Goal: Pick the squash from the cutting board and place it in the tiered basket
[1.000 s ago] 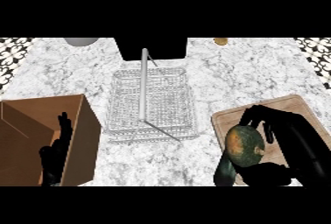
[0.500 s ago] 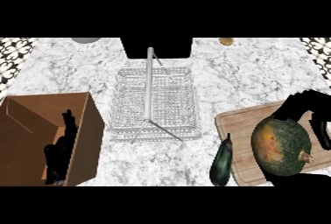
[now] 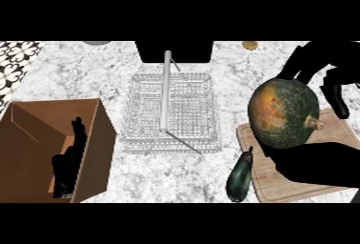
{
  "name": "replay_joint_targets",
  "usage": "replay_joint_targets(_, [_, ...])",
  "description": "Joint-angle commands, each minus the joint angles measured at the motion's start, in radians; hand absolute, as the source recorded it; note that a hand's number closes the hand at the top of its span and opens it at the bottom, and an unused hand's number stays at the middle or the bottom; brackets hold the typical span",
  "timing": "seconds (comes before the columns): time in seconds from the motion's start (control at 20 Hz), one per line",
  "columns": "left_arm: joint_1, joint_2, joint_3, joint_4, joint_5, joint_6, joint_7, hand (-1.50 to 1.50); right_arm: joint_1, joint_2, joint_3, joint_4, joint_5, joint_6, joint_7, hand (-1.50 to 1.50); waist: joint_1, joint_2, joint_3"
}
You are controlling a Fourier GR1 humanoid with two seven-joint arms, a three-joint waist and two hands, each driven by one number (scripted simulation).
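The robot's black right hand (image 3: 318, 61) is clamped on the round green-and-orange squash (image 3: 281, 114), its fingers (image 3: 336, 95) curled down the squash's far and right sides; the squash appears to hang clear of the pale wooden cutting board (image 3: 277, 183), over its far left corner, pale stem stub pointing right; the pick looks done and the carry is the step in hand; the silver wire tiered basket (image 3: 193, 109) lies straight to the left of squash and hand, near but apart, with white marble counter (image 3: 232, 62) between; its grey handle bar (image 3: 166, 86) runs down its middle, away from the robot, so the squash would likely have to settle to one side of it; a long dark-green vegetable (image 3: 239, 178) lies at the board's left edge; the left hand (image 3: 69, 159) rests open, fingers up, by the brown cardboard box (image 3: 42, 128) beyond the basket, so the right hand is the nearer
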Motion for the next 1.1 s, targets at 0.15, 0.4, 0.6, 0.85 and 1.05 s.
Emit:
replay_joint_targets(0.15, [0.048,-0.007,-0.015,0.013,0.009,-0.028,0.032,0.00,-0.152,0.064,0.031,0.245,0.050,-0.034,0.021,1.50,0.012,0.011,-0.010])
replay_joint_targets(0.4, [0.005,-0.048,-0.027,0.071,-0.014,0.003,0.037,0.00,-0.148,0.120,0.104,0.273,0.088,-0.033,0.006,1.50,-0.002,0.010,-0.010])
replay_joint_targets(0.6, [0.052,-0.030,-0.025,0.045,-0.023,-0.012,0.001,0.00,-0.149,0.144,0.144,0.423,0.177,-0.112,-0.126,1.50,0.006,0.012,-0.009])
replay_joint_targets(0.85, [0.021,-0.046,-0.024,0.048,-0.027,0.001,0.044,0.00,-0.169,0.209,0.197,0.557,0.262,-0.173,-0.123,1.50,0.002,0.011,-0.009])
replay_joint_targets(1.05, [-0.025,-0.007,0.020,0.104,0.006,-0.049,0.014,0.00,-0.173,0.260,0.217,0.719,0.305,-0.322,-0.167,1.50,0.007,0.014,-0.010])
